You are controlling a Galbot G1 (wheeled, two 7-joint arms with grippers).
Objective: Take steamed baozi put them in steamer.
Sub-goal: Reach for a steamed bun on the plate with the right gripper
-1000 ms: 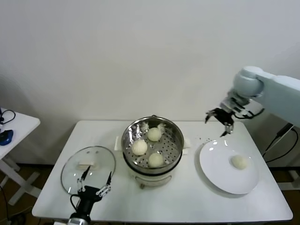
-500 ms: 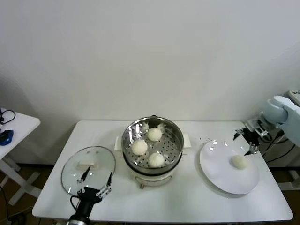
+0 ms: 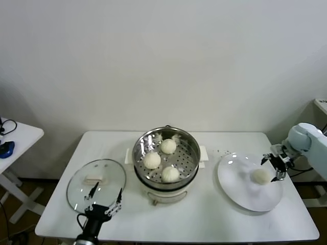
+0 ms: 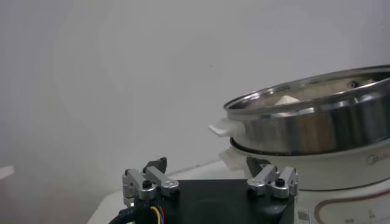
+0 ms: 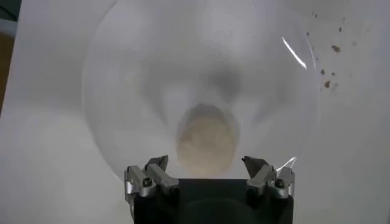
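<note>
Three buns (image 3: 161,160) sit inside the steamer (image 3: 190,153), spread over its perforated floor, and the steamer stands in the middle of the white worktop (image 3: 204,214). The fourth bun (image 3: 261,175) lies alone on the white plate (image 3: 240,189), to the steamer's right, toward the plate's right side. Right at that bun hangs the right gripper (image 3: 273,166), jaws spread wide and holding nothing; in the right wrist view the bun (image 5: 206,141) sits just ahead of the gripper (image 5: 206,165), lined up between the two fingertips but not touched by either. A few dark crumbs (image 3: 223,151) dot the worktop between the steamer and the plate. Over on the other side, the glass lid (image 3: 96,185) lies flat on the worktop left of the steamer, and the left gripper (image 3: 103,198) waits raised at the near edge beside the lid, open as well and empty. A small side table (image 3: 20,137) shows at the far left.
</note>
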